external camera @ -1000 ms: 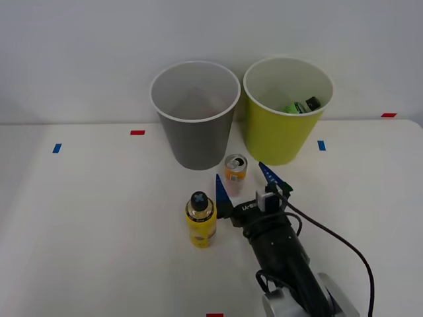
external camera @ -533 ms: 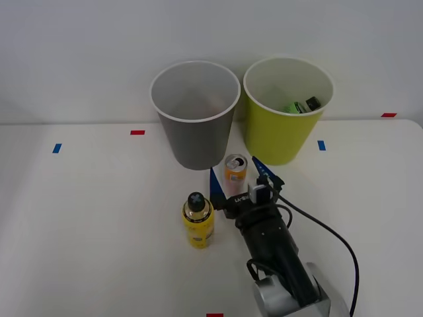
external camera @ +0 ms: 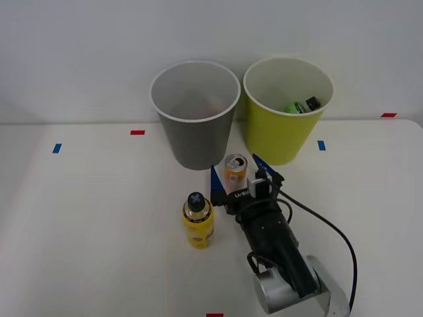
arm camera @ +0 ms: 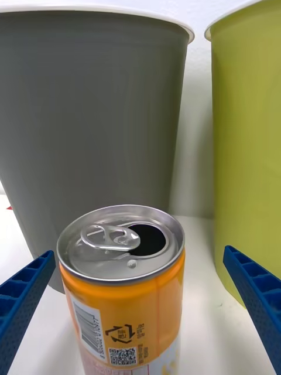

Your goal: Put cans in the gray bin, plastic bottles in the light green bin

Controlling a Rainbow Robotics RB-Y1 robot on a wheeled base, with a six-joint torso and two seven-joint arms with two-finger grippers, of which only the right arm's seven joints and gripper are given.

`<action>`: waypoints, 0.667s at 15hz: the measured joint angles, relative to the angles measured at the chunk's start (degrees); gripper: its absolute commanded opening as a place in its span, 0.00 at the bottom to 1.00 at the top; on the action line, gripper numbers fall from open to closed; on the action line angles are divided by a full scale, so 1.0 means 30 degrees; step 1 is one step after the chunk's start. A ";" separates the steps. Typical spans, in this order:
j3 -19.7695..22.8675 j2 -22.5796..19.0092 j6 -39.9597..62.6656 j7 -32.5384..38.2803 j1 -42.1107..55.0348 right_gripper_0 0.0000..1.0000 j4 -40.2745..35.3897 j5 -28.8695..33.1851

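Forward since a second ago, my claw [external camera: 236, 173] now brackets the can [external camera: 235, 168], its blue fingers [arm camera: 23, 296] spread wide and clear of both sides. From the wrist I see the can's pull-tab mouth already open. From the front I see it upright on the bench [external camera: 92, 218], just before the gray bin [external camera: 195, 115], yellow-green bin [external camera: 287, 112] beside, yellow bottle [external camera: 197, 220] nearby.

Bright even light, soft shadows, sharp pics, no glare, no blur
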State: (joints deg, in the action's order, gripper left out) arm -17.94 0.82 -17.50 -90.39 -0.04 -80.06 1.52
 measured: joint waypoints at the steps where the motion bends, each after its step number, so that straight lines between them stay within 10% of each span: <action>1: -0.0007 0.0033 0.0009 0.0011 0.0005 1.00 0.0000 -0.0031; 10: 0.0226 0.0061 0.0033 -0.0553 0.0010 0.97 -0.0008 0.0006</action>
State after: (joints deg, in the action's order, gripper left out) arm -17.26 1.00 -17.40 -92.04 -0.01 -80.09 1.54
